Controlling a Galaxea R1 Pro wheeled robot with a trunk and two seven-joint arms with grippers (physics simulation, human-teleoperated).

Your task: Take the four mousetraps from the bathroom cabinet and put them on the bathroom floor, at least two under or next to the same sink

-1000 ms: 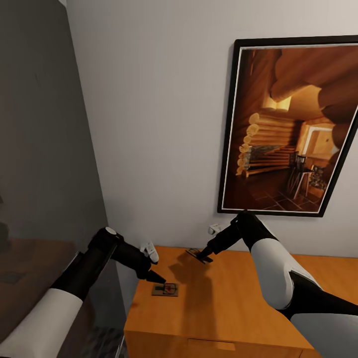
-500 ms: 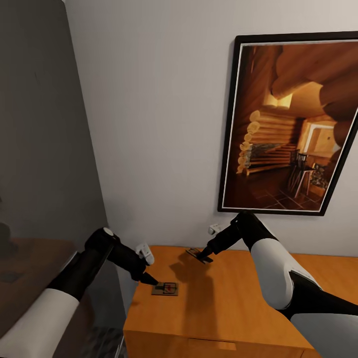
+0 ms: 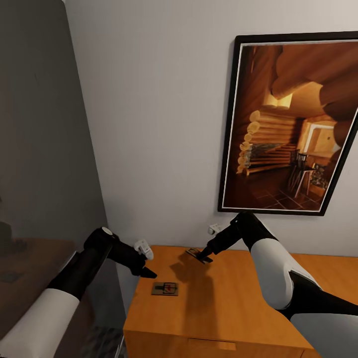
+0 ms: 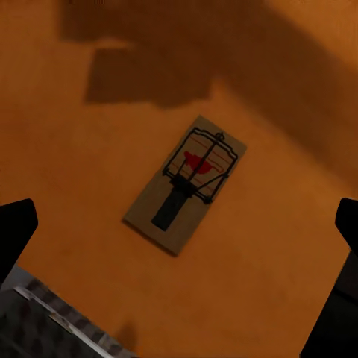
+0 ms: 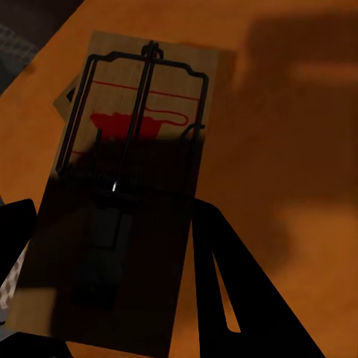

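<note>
One mousetrap [image 3: 165, 288] [image 4: 186, 183] lies flat on the orange-brown cabinet [image 3: 238, 303] top, close to its left edge. My left gripper [image 3: 147, 272] hovers just up and left of it, open, with its dark fingertips [image 4: 16, 231] spread wide on either side of the trap and apart from it. Another mousetrap [image 3: 195, 254] [image 5: 134, 171] hangs above the back of the cabinet top, casting a shadow on the wood. My right gripper [image 3: 204, 257] is shut on it, and one finger [image 5: 224, 291] presses along its side.
A large framed log-cabin picture [image 3: 293, 124] hangs on the white wall right behind the cabinet. A small white fitting [image 3: 215, 228] is part of my right wrist. A grey panel [image 3: 40, 129] stands at the left, with patterned floor [image 3: 102, 343] below.
My left gripper dipped to the flat mousetrap's edge, then drew back up and to the left; the trap stayed put. The right arm and its mousetrap have not moved.
</note>
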